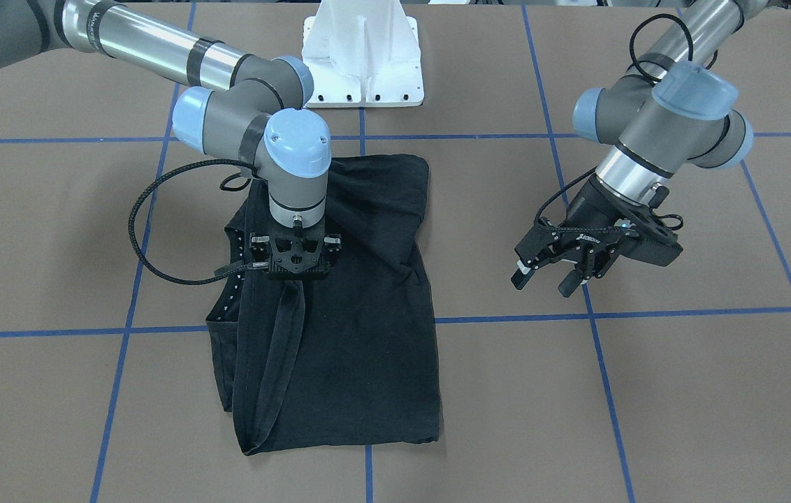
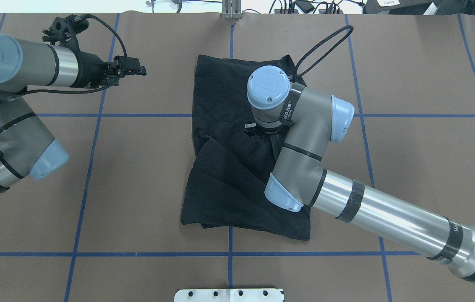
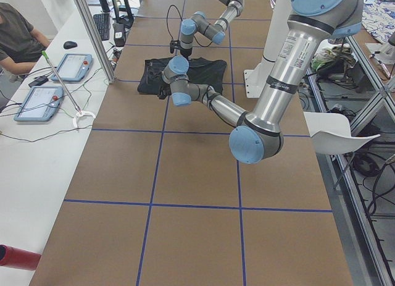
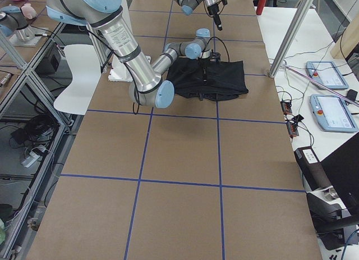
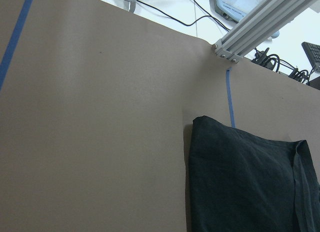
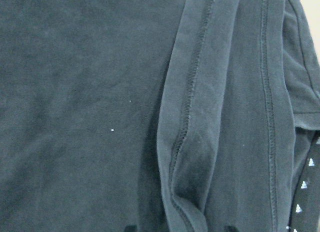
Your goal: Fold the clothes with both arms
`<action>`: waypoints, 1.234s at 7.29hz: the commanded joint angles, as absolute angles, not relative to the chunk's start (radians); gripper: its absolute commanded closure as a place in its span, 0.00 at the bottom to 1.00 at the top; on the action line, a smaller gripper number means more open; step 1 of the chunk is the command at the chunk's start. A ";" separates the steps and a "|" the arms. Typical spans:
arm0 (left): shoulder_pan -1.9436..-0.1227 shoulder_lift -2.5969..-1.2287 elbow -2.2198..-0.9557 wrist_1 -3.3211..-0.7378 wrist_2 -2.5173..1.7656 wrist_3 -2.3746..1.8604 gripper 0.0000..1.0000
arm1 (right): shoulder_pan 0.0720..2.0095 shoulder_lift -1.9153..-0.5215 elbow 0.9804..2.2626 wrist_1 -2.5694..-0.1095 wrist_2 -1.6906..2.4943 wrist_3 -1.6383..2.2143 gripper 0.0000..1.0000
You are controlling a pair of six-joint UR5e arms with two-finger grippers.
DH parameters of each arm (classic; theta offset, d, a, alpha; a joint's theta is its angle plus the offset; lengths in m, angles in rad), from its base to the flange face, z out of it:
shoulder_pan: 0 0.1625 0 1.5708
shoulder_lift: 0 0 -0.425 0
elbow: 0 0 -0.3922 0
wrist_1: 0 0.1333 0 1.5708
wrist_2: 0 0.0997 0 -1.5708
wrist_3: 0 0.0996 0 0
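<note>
The black T-shirt [image 1: 367, 335] lies folded on the brown table [image 1: 682, 405], in front of the white base [image 1: 360, 56], forming a rough rectangle. Its long axis runs from the robot's side toward the operators' side, leaning slightly off the blue lines [image 1: 507, 319]. We cannot tell which end is the neck. A doubled strip with a stitched hem [image 6: 190, 142] runs lengthwise along the shirt on the robot's right. Beside that strip, at the very edge, we see a row of small white marks [image 1: 231, 293].

The right gripper [image 1: 295, 272] points straight down over the half of the shirt on the robot's right, close to the cloth. In its wrist view the two fingertips [image 6: 130, 228] just show at the bottom edge. They are set apart, with the raised hem fold between them, and we do not see them pinching it.

The left gripper [image 1: 546, 278] hangs tilted over the table, well away from the shirt on the robot's left. Its fingers are spread and nothing is between them.
</note>
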State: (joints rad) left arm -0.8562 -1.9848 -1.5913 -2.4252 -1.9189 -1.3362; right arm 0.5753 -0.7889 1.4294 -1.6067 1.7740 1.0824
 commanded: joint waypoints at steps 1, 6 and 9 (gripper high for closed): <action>-0.856 -1.980 -1.591 -2.425 -1.919 -1.335 0.00 | 0.580 -0.788 1.424 -1.606 1.772 1.068 1.00; -0.856 -1.974 -1.594 -2.427 -1.917 -1.336 0.00 | 0.649 -0.805 1.471 -1.609 1.825 1.049 1.00; -0.857 -1.974 -1.605 -2.425 -1.917 -1.339 0.00 | 0.603 -1.031 1.657 -1.620 1.742 1.058 1.00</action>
State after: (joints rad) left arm -0.8567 -1.9747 -1.6008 -2.4258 -1.9176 -1.3378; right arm 0.6296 -0.9700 1.6166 -1.6194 1.7954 1.0417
